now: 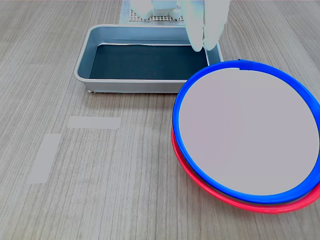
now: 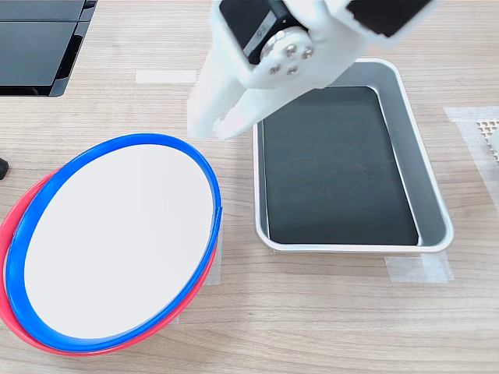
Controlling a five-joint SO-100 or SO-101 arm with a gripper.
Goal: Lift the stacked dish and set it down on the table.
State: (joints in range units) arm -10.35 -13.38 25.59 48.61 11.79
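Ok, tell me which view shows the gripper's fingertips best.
The second exterior view: the gripper shows whole, its white fingers slightly parted beside the metal tray. The first exterior view shows only blurred tips hanging from the top edge.

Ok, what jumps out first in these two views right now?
The stacked dish, blue-rimmed, sits atop a red-rimmed dish at the first exterior view's right. Behind it lies a grey metal tray. The white gripper hangs between dish and tray, holding nothing.
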